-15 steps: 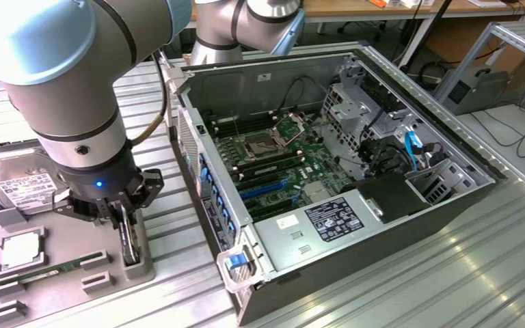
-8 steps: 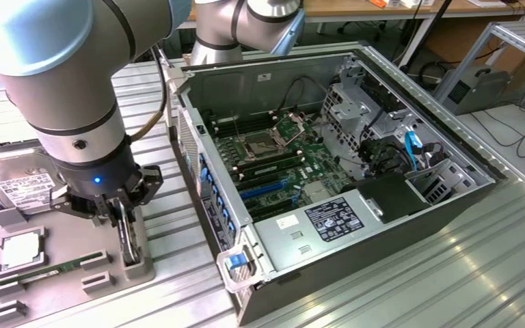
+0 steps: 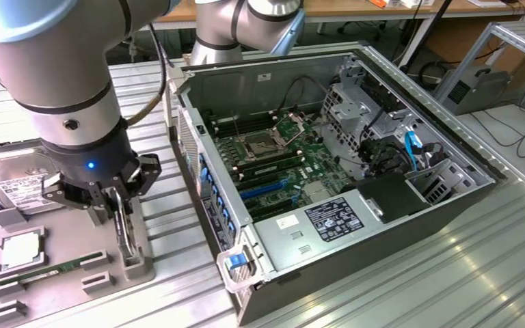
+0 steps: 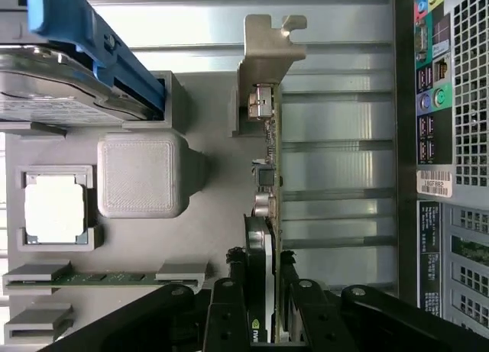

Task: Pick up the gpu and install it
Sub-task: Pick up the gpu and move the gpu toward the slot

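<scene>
The gpu (image 3: pixel 128 236) is being kept standing on edge in the grey tray (image 3: pixel 66 290) at the exterior view's left, just beside the open computer case (image 3: pixel 335 236). It is being clasped by the gripper (image 3: pixel 117 208), jaws clamped on its two faces. Apparently nothing is being lifted yet; installation is left undone.

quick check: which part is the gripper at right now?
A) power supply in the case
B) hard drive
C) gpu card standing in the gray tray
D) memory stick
C: the gripper is at the gpu card, which stands on edge in the gray tray. The hard drive and memory stick sit off to the side of it.
</scene>
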You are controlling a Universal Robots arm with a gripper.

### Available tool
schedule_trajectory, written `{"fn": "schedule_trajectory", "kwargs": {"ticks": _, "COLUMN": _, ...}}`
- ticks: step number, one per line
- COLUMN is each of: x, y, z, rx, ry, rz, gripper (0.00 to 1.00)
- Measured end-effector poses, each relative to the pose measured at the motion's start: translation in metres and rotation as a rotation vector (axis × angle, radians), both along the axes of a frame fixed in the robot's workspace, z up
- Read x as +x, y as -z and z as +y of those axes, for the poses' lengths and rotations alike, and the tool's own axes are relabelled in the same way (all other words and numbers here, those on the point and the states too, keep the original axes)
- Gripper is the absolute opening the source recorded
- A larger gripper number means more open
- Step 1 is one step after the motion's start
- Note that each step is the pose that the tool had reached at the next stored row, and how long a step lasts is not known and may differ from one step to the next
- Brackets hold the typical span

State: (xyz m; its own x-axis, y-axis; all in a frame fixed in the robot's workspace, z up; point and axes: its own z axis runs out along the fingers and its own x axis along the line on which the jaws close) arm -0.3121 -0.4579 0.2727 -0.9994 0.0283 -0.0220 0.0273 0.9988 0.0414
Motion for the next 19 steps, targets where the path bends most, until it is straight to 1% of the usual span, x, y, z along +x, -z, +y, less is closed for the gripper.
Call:
{"fn": "schedule_trajectory", "kwargs": {"ticks": 2, "x": 0.000, "y": -0.0150, "z": 0.0000, "rx": 0.0000, "ry": 0.000, "rz": 0.0000, "gripper": 0.27}}
{"fn": "schedule_trajectory", "kwargs": {"ticks": 6, "x": 0.000, "y": -0.0326, "z": 0.0000, "rx": 0.0000, "ry": 0.000, "rz": 0.0000, "gripper": 0.27}}
{"fn": "schedule_trajectory", "kwargs": {"ticks": 8, "x": 0.000, "y": -0.0460, "z": 0.0000, "rx": -0.0001, "ry": 0.000, "rz": 0.0001, "gripper": 0.27}}
{"fn": "schedule_trajectory", "kwargs": {"ticks": 12, "x": 0.000, "y": -0.0664, "z": 0.0002, "rx": -0.0003, "ry": 0.000, "rz": 0.0001, "gripper": 0.27}}
{"fn": "schedule_trajectory", "kwargs": {"ticks": 14, "x": 0.000, "y": -0.0832, "z": 0.0004, "rx": -0.0009, "ry": 0.000, "rz": 0.0000, "gripper": 0.27}}
{"fn": "schedule_trajectory", "kwargs": {"ticks": 19, "x": 0.000, "y": -0.1052, "z": 0.0004, "rx": -0.0012, "ry": 0.000, "rz": 0.0000, "gripper": 0.27}}
